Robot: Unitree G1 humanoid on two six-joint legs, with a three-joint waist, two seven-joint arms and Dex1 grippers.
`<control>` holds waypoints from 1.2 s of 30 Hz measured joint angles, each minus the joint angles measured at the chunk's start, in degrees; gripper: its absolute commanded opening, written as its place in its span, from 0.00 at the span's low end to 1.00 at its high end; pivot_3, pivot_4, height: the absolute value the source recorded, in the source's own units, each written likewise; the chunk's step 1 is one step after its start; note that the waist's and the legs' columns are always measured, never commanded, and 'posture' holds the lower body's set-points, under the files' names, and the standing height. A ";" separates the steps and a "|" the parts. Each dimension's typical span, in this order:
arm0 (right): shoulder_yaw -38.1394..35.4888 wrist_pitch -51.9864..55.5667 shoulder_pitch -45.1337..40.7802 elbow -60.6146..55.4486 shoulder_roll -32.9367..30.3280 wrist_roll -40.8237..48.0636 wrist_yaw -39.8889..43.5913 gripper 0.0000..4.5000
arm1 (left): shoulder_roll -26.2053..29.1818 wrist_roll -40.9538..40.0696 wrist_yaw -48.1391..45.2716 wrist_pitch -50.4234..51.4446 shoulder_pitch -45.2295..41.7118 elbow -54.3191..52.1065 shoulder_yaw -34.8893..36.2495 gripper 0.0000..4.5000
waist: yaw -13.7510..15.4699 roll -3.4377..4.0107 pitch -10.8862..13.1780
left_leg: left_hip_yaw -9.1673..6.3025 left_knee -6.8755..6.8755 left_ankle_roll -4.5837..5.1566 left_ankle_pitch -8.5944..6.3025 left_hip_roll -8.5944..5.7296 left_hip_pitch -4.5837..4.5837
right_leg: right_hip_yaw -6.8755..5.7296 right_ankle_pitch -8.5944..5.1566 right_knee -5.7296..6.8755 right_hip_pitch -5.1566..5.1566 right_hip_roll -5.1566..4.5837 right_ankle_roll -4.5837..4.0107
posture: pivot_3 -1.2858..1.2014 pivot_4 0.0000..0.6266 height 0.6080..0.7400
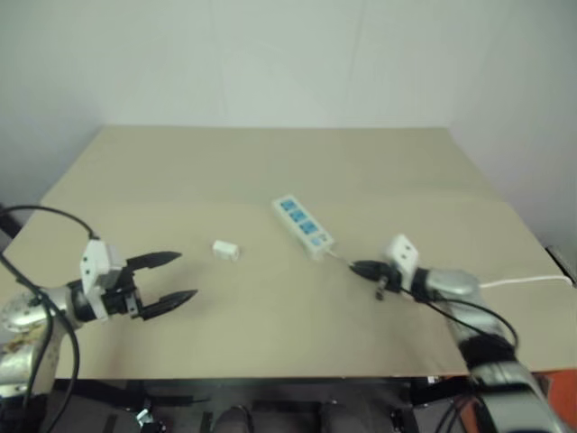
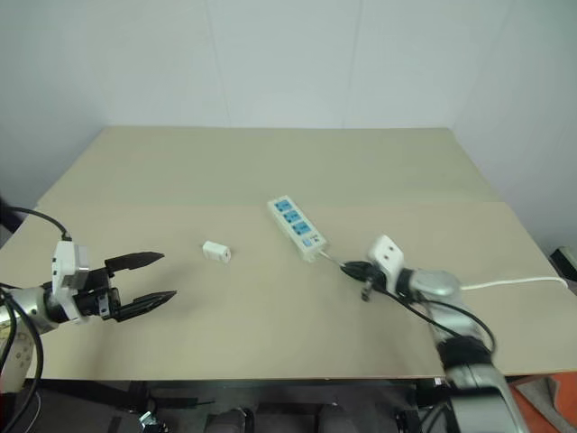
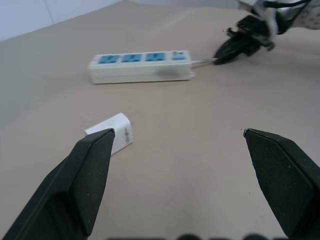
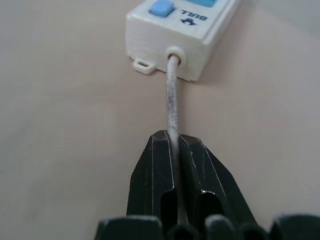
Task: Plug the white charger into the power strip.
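Observation:
The power strip (image 1: 302, 224), a white bar with blue socket faces, lies at an angle in the middle of the tan table. Its thin white cord (image 4: 172, 100) leaves the near end and runs between the fingers of my right gripper (image 4: 172, 137), which is shut on it a short way from the strip. The white charger (image 1: 225, 250), a small white block, lies on the table to the left of the strip. My left gripper (image 1: 185, 275) stands open at the front left, pointing toward the charger and a little short of it, with nothing between its fingers (image 3: 92, 165).
The tan table (image 1: 270, 162) reaches back to a pale wall. Its front edge runs just below both arms. The strip's white cord (image 1: 532, 281) trails past my right arm and off the table's right side.

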 measured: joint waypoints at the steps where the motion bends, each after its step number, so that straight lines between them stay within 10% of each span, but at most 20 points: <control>1: -0.38 1.31 1.51 -2.28 -0.67 0.37 -0.02 0.00 | -0.01 0.31 -0.21 -0.18 -0.59 0.60 -0.36 1.00 | -0.10 0.00 0.00 | 0.04 0.01 0.00 0.00 0.01 0.06 | 0.04 0.01 0.01 0.00 0.02 0.01 | 0.52 0.24 1.00; 13: -1.27 8.57 6.50 -15.61 -0.34 5.86 -2.52 0.97 | -0.60 0.89 -1.71 -0.93 -4.60 3.17 -3.15 1.00 | -1.25 -0.02 -0.01 | 0.13 0.03 0.00 0.00 0.03 0.10 | 0.20 0.07 0.03 -0.02 0.07 0.05 | 0.52 0.24 1.00; 36: 3.84 8.61 4.15 -15.42 18.60 -0.63 -26.50 0.99 | -1.22 2.81 1.09 -2.60 -3.51 3.35 -3.16 1.00 | -1.23 -0.08 -0.04 | 0.15 0.03 0.00 0.01 0.06 0.06 | 0.21 0.09 0.10 -0.12 0.07 0.04 | 0.52 0.24 1.00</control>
